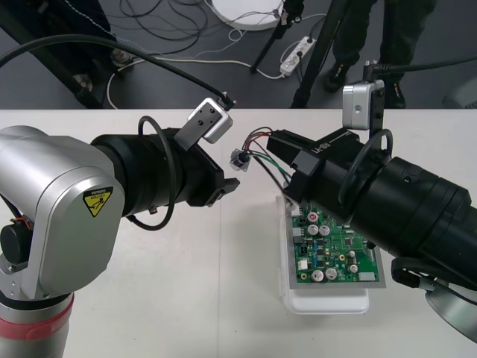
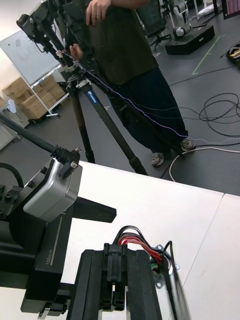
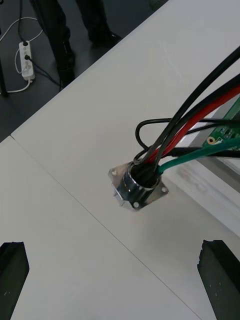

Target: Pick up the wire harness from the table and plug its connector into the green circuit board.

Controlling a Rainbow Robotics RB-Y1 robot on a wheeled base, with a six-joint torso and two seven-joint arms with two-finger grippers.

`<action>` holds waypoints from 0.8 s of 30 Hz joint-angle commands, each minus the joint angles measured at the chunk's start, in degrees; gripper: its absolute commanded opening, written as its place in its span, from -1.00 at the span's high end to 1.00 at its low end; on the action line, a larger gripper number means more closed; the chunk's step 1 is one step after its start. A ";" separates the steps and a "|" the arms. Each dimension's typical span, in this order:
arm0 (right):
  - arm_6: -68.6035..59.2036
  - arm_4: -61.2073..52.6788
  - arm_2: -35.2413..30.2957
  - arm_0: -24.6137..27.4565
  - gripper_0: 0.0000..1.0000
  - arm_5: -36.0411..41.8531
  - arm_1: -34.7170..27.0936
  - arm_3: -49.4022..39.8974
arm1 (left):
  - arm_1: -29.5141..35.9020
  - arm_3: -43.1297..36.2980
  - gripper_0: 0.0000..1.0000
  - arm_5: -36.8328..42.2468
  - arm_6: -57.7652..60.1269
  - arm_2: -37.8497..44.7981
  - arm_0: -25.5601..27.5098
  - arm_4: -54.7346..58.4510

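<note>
My right gripper (image 1: pixel 272 143) is shut on the harness's black plug (image 2: pixel 117 267), held above the table left of the green circuit board (image 1: pixel 332 250). Red, black and green wires (image 1: pixel 257 142) arc from the plug down to the round metal socket (image 1: pixel 240 159). My left gripper (image 1: pixel 227 177) is open just left of that socket. In the left wrist view the flanged socket (image 3: pixel 139 187) sits ahead of the two wide-apart fingers (image 3: pixel 220 270), with the wires (image 3: pixel 195 115) running up toward a corner of the board (image 3: pixel 227 132). The socket hangs clear of the table.
The board rests on a white base (image 1: pixel 328 302) at the right front of the table. The left arm's grey wrist camera (image 2: pixel 50 195) stands close beside my right gripper. Beyond the table's far edge are a tripod (image 1: pixel 313 67) and a power strip (image 1: pixel 296 56).
</note>
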 commanded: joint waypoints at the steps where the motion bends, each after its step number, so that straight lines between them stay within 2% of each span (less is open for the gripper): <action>1: -2.11 1.03 -2.22 -1.05 1.00 -3.15 -2.38 -0.15 | -1.57 -0.72 -1.00 3.15 -0.39 2.12 -1.89 0.31; 4: -2.20 1.82 -3.80 1.14 1.00 -7.98 -3.70 1.61 | -1.66 -0.72 -1.00 3.15 -0.48 2.73 -1.89 1.11; 10: -2.29 2.52 -8.02 6.15 1.00 -23.45 -6.51 8.03 | -1.31 -0.72 -1.00 3.15 -3.20 4.14 -1.89 3.39; 15: -2.55 3.66 -9.51 6.94 1.00 -34.00 -8.62 13.30 | 0.10 -0.72 -1.00 3.15 -3.20 6.25 -1.81 9.10; 24: -2.64 4.37 -12.15 7.21 1.00 -45.60 -11.26 18.66 | 4.23 -0.72 -1.00 3.15 -5.66 12.22 -0.84 23.17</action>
